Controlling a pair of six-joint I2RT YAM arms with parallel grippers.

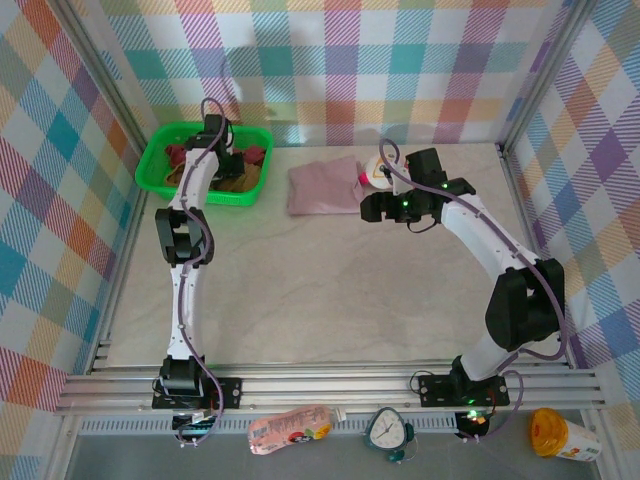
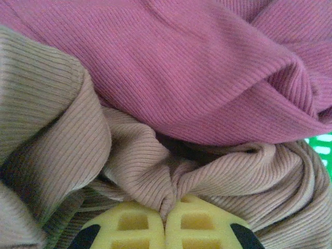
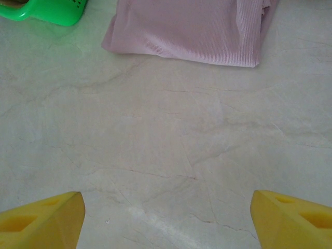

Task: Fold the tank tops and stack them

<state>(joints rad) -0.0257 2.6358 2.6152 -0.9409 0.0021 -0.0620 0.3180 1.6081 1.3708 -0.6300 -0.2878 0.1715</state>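
Pinching a fold of the crumpled tan top [image 2: 62, 129] in the green basket [image 1: 148, 168], my left claw [image 2: 165, 220] is clamped tight. My right claw [image 3: 166, 212] gapes wide near the flat pink top [image 1: 322, 187], whose long side lies crosswise.

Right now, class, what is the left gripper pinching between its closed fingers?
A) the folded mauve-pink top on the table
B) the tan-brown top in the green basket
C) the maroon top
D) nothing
B: the left wrist view shows the left gripper shut on a fold of the tan-brown top, inside the green basket; the maroon top lies just beyond, ungripped.
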